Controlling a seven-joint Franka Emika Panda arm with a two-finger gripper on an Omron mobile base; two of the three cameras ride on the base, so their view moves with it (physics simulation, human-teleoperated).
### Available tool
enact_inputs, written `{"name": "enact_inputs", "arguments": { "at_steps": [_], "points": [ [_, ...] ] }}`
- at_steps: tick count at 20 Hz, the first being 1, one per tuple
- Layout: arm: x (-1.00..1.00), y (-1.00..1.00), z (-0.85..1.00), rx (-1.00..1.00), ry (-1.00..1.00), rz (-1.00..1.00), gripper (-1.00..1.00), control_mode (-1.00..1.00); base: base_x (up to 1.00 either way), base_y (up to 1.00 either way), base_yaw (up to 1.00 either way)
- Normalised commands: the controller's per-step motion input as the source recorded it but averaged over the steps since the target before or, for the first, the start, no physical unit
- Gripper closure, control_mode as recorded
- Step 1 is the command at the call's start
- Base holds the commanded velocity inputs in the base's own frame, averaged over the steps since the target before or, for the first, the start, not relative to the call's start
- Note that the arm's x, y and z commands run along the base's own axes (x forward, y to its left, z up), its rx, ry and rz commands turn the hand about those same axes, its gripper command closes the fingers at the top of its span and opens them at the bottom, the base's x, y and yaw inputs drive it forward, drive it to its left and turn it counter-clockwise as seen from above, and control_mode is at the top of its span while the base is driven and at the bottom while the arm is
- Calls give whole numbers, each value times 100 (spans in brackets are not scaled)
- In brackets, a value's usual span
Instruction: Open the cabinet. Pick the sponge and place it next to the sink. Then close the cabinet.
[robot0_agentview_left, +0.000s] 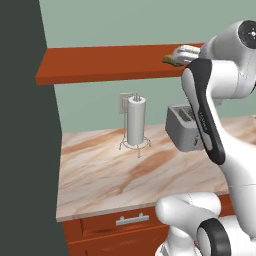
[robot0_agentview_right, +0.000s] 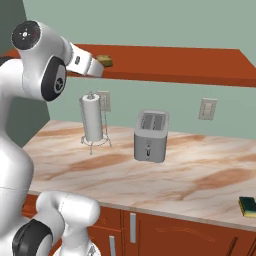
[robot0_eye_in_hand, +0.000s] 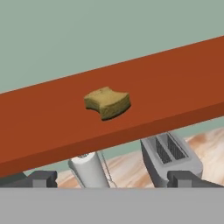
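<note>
The cabinet shows as a wide red-brown slab above the marble counter, and no door is visible, so I judge the opening step done. On the counter stand the grey toaster and the paper towel roll. The sponge rests on the cabinet slab, untouched. The gripper hovers near it, jaws spread wide and empty. Left to do: grasp, carry to the sink, close up. The sink is cut off, and the dark block at the counter's near right edge is hard to make out.
</note>
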Motion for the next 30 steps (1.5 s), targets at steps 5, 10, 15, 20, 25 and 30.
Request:
{"name": "enact_inputs", "arguments": {
  "at_steps": [5,10,15,20,25,30],
  "points": [
    [8,-11,11,0,0,3,-100,-100,0,0,0],
    [15,-4,2,-3,0,6,-100,-100,0,0,0],
    [33,-3,0,-8,1,5,-100,-100,0,0,0],
    [37,0,0,-13,1,5,-100,-100,0,0,0],
    [36,-1,0,-12,5,5,-100,-100,0,0,0],
    [35,-4,0,-5,7,8,-100,-100,0,0,0]
  ]
}}
